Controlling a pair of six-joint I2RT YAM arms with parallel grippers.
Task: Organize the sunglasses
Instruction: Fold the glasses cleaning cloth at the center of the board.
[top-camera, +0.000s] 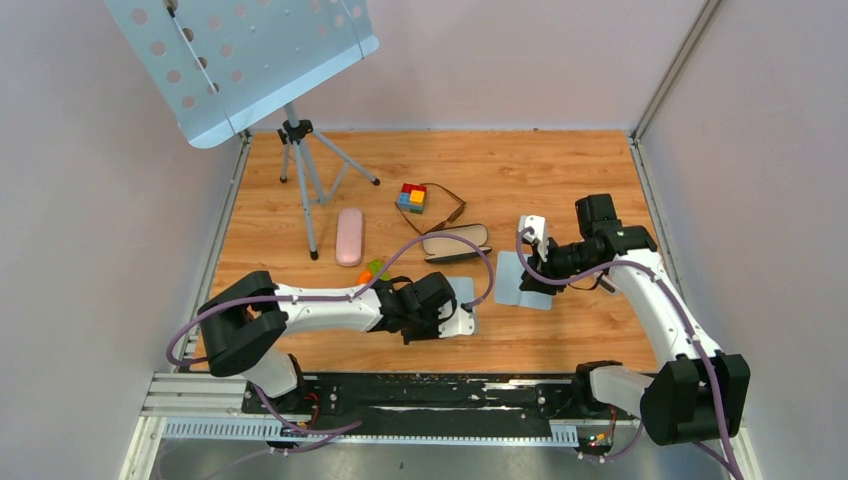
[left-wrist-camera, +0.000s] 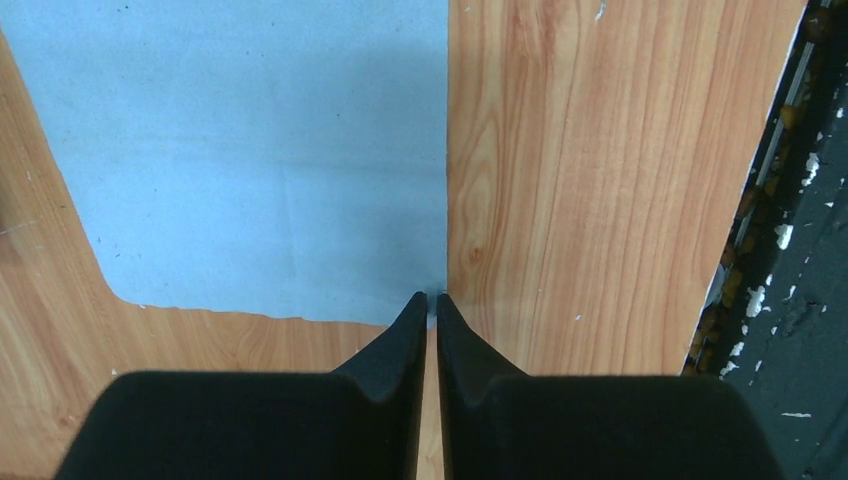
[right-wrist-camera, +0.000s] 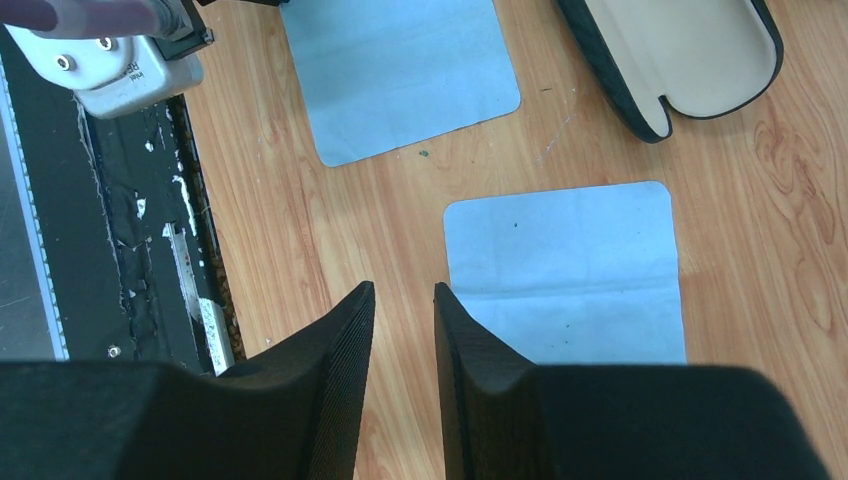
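Two blue cloths occupy the arms: left end effector (left-wrist-camera: 432, 298), narrowed to a sliver at the left cloth's (left-wrist-camera: 270, 150) corner, grip uncertain; right end effector (right-wrist-camera: 402, 290) part-open, empty, by the right cloth (right-wrist-camera: 565, 270). The sunglasses (top-camera: 458, 208) lie just behind the open black case (top-camera: 455, 243). Probably cloth-handling; next needs a firm pinch.

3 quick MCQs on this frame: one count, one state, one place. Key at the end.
1. Blue cloths in view: A) one B) two C) three
2. The black case is: A) shut B) open C) upside down
3. The sunglasses lie: A) in the black case B) on a cloth C) by the coloured block

Key: 1 B, two separate sheets show in the right wrist view. 2 B, its cream lining is exposed. 3 C, the thin brown frame shows just right of the block, clear of case and cloths.
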